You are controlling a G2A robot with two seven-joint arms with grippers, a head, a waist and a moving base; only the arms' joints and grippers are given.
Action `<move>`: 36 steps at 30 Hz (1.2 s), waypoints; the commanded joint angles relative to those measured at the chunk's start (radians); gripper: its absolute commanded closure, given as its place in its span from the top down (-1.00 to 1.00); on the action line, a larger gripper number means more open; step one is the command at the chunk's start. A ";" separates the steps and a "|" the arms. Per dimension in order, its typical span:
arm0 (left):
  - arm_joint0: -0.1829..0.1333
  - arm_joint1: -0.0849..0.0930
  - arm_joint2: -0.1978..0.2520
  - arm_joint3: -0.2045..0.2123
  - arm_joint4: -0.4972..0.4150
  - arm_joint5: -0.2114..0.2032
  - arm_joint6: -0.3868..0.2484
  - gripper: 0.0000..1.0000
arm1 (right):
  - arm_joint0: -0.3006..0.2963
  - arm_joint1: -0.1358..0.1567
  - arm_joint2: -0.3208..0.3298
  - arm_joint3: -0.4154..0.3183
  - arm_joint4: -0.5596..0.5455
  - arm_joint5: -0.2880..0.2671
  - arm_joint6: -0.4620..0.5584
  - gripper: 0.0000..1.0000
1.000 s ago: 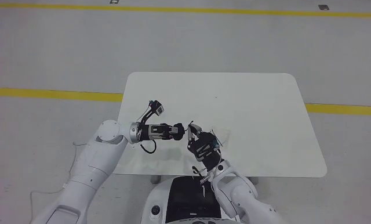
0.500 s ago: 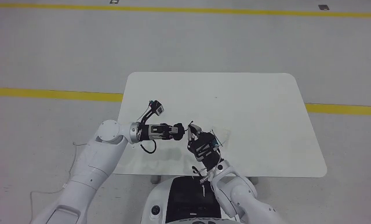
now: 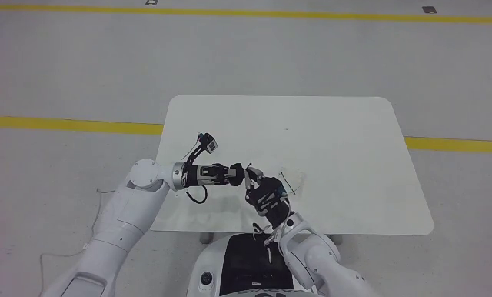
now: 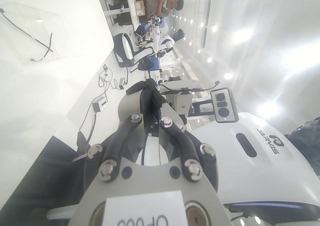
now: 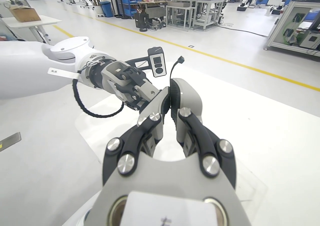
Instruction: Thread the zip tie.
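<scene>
The black zip tie (image 5: 172,72) stands up between the closed fingers of my right gripper (image 5: 170,92), its square head (image 5: 180,59) at the top. In the top view my right gripper (image 3: 254,182) hangs over the near middle of the white table (image 3: 346,143). My left gripper (image 3: 238,172) comes in from the left and meets it tip to tip. In the left wrist view my left gripper (image 4: 149,92) is shut on a thin black strap (image 4: 144,142) that runs back between its fingers. The point of contact between the two grippers is hidden.
A clear flat tray (image 3: 294,178) lies on the table just right of the grippers. It holds spare black zip ties (image 4: 25,30) on its clear sheet (image 4: 37,17). The table's near edge is close behind the grippers.
My right gripper has shifted slightly left and closer to my left gripper, carrying the zip tie with it. The left arm has stayed put.
</scene>
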 commanded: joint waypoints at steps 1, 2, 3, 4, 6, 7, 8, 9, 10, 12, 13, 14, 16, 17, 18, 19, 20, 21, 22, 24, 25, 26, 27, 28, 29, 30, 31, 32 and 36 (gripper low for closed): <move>0.000 0.000 0.000 0.000 0.000 0.000 0.000 -1.00 | 0.001 0.000 0.000 0.000 0.004 -0.005 -0.003 -1.00; 0.000 0.000 0.000 0.000 0.000 0.000 0.000 -1.00 | 0.001 -0.001 0.000 0.001 0.007 -0.009 -0.005 -1.00; 0.000 0.000 0.000 0.000 0.000 0.000 0.000 -1.00 | 0.001 -0.001 0.000 0.001 0.009 -0.012 -0.007 -1.00; 0.000 0.000 0.000 0.000 0.000 0.000 0.000 -1.00 | 0.001 -0.001 0.001 0.001 0.011 -0.014 -0.009 -1.00; 0.000 0.000 0.000 0.000 0.000 0.000 0.000 -1.00 | 0.000 -0.001 0.002 0.002 0.014 -0.017 -0.011 -1.00; 0.000 0.000 0.000 0.000 0.000 0.000 0.000 -1.00 | 0.000 -0.001 0.003 0.002 0.016 -0.019 -0.010 -1.00; 0.000 0.000 0.000 0.000 0.000 0.000 0.000 -1.00 | 0.001 -0.001 0.003 0.003 0.016 -0.022 -0.008 -1.00; 0.000 0.000 0.000 0.000 0.000 0.000 0.000 -1.00 | 0.001 -0.002 0.003 0.003 0.016 -0.024 -0.004 -1.00; 0.000 0.000 0.000 0.000 0.000 0.000 0.000 -1.00 | 0.002 -0.002 0.003 0.004 0.016 -0.025 -0.001 -1.00; 0.000 0.000 0.000 0.000 0.000 0.000 0.000 -1.00 | 0.004 -0.003 0.003 0.007 0.018 -0.024 0.005 -1.00; 0.000 0.000 0.000 0.000 0.000 0.000 0.000 -1.00 | 0.004 -0.003 0.003 0.008 0.019 -0.024 0.006 -1.00; 0.000 0.000 0.000 0.000 0.000 0.000 0.000 -1.00 | 0.005 -0.003 0.004 0.009 0.020 -0.022 0.008 -1.00; 0.000 0.000 0.000 0.000 0.000 0.000 0.000 -1.00 | 0.006 -0.004 0.004 0.011 0.020 -0.020 0.010 -1.00; 0.000 0.000 0.000 0.000 0.000 0.000 0.000 -1.00 | 0.006 -0.004 0.005 0.012 0.020 -0.017 0.012 -1.00; 0.000 0.000 0.000 0.000 0.000 0.000 0.000 -1.00 | 0.006 -0.005 0.006 0.013 0.019 -0.015 0.014 -1.00; 0.000 0.000 0.000 0.000 0.000 0.000 0.000 -1.00 | 0.006 -0.005 0.007 0.013 0.019 -0.012 0.016 -1.00; 0.000 0.000 0.000 0.000 0.000 0.000 0.000 -1.00 | 0.006 -0.005 0.007 0.014 0.019 -0.010 0.017 -1.00; 0.000 0.000 0.000 0.000 0.000 0.000 0.000 -1.00 | 0.006 -0.005 0.008 0.015 0.019 -0.007 0.019 -1.00; 0.000 0.000 0.000 0.000 0.000 0.000 0.000 -1.00 | 0.006 -0.006 0.009 0.017 0.019 -0.005 0.022 -1.00; 0.000 0.000 0.000 0.000 0.000 0.000 0.000 -1.00 | 0.006 -0.006 0.010 0.020 0.018 -0.002 0.025 -1.00; 0.000 0.000 0.000 0.000 0.000 0.000 0.000 -1.00 | 0.007 -0.007 0.010 0.021 0.018 0.000 0.027 -1.00; 0.000 0.000 0.000 0.000 0.000 0.000 0.000 -1.00 | 0.007 -0.007 0.010 0.022 0.019 0.001 0.028 -1.00; 0.000 0.000 0.000 0.000 0.000 0.000 0.000 -1.00 | 0.008 -0.008 0.010 0.023 0.019 0.002 0.029 -1.00; 0.000 0.000 0.000 0.000 0.000 0.000 0.000 -1.00 | 0.008 -0.008 0.011 0.024 0.019 0.003 0.030 -1.00; 0.000 0.000 0.000 0.000 0.000 0.000 0.000 -1.00 | 0.009 -0.009 0.011 0.026 0.019 0.004 0.031 -1.00; 0.000 0.000 0.000 0.000 0.000 0.000 0.000 -1.00 | 0.009 -0.009 0.011 0.028 0.020 0.005 0.032 -1.00; 0.000 0.000 0.000 0.000 0.000 0.000 0.000 -1.00 | 0.010 -0.009 0.012 0.029 0.020 0.006 0.034 -1.00; 0.000 0.000 0.000 0.000 0.000 0.000 0.000 -1.00 | 0.011 -0.010 0.012 0.031 0.020 0.007 0.035 -1.00; 0.000 0.000 0.000 0.000 0.000 0.000 0.000 -1.00 | 0.013 -0.011 0.013 0.037 0.022 0.011 0.040 -1.00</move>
